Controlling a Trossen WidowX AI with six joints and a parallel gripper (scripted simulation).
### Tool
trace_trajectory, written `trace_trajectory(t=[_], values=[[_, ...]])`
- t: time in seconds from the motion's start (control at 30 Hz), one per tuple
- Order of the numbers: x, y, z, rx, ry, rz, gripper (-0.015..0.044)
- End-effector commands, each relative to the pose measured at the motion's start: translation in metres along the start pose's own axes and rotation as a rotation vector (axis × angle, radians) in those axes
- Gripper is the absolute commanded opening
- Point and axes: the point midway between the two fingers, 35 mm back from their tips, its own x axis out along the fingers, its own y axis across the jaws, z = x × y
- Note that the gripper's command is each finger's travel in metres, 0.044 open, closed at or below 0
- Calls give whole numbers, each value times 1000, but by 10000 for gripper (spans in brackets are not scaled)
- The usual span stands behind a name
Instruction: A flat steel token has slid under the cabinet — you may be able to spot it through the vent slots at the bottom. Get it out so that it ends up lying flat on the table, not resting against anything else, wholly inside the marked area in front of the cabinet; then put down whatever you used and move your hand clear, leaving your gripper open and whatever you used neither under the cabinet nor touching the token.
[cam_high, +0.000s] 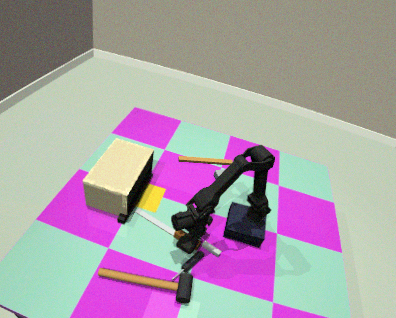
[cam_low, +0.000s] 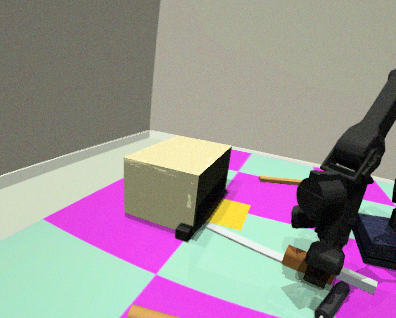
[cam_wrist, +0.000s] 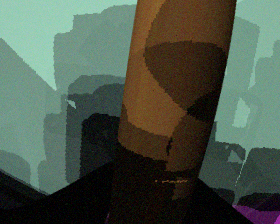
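Observation:
The cream cabinet stands at the left; its dark front faces the yellow marked area. I cannot make out the token in any view. A long tool has a thin pale blade and a brown handle. The blade's far end reaches the cabinet's front edge beside the marked area; whether it passes underneath is unclear. My gripper is shut on the handle, low over the table.
A small black block sits at the cabinet's near front corner. A black-handled screwdriver lies close beside my gripper. A black-headed mallet lies nearer the front, and a wooden-handled hammer lies behind the arm.

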Motion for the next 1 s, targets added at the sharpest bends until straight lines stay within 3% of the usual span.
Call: trace_trajectory(t=[0.0, 0.97], values=[[0, 1, 9, -18, -1, 2, 0], [-1, 3, 55, -39, -5, 1, 0]])
